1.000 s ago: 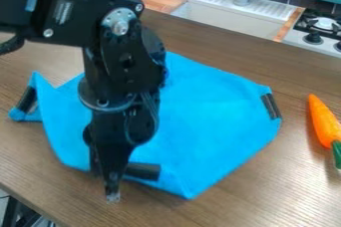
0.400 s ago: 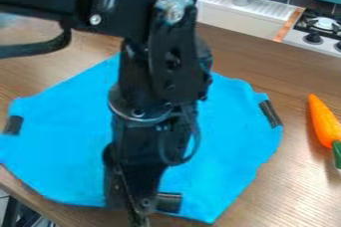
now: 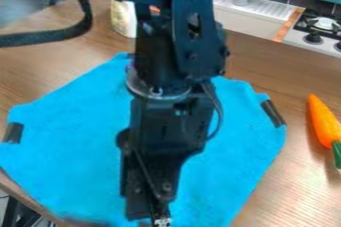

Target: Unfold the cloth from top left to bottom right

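Near the front edge of the flat, brown wood-grain bench point(image 3: 303, 198), the slim black metal gripper point(image 3: 153, 220) is hanging, its jaws' opening and any hold impossible to tell. The broad, bright-blue fabric cloth point(image 3: 73, 144) is lying mostly unfolded across the near-left edge, seemingly needing only smoothing.

Holds a black arm point(image 3: 196, 32) bent steeply down (nearly upright, really), with the gripper point(image 3: 152, 219) near the bottom edge.

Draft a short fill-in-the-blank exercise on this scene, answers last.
The black robotic claw hangs over the spread ____ fabric cloth.
The tapered toy carrot is mostly ____ with a green end.
One black rectangular strip sits at the cloth's left side in view, another at its ____ side.
Answers: blue; orange; right
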You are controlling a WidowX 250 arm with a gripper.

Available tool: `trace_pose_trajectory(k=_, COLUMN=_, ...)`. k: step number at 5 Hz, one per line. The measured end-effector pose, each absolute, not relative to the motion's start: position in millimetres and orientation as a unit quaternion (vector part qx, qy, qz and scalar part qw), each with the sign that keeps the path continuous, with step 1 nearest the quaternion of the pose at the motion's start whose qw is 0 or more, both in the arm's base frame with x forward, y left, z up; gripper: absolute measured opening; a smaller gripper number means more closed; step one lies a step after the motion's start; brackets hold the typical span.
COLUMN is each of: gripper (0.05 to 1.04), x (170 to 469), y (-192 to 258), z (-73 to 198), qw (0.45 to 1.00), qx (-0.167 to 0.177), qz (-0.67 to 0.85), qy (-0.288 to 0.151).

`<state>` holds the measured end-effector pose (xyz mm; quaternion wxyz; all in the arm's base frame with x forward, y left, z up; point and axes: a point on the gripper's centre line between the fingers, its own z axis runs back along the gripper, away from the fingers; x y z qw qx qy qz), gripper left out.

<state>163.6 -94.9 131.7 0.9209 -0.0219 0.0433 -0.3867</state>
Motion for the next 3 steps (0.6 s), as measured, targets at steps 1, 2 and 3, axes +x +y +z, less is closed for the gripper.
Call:
trace_pose_trajectory(k=1, gripper=0.776, x=169.7, y=-88.1, z=153.2, qw=0.911, qx=-0.044, qz=-0.411, qy=0.008)
trace_pose_trajectory(k=2, gripper=0.993, x=187.9, y=-68.6, z=178.6, qw=0.904, qx=-0.062, qz=-0.422, qy=-0.03)
trace_pose_trajectory(k=3, gripper=1.001, x=226.5, y=-17.5, z=219.2, qw=0.917, qx=-0.023, qz=-0.39, qy=-0.079)
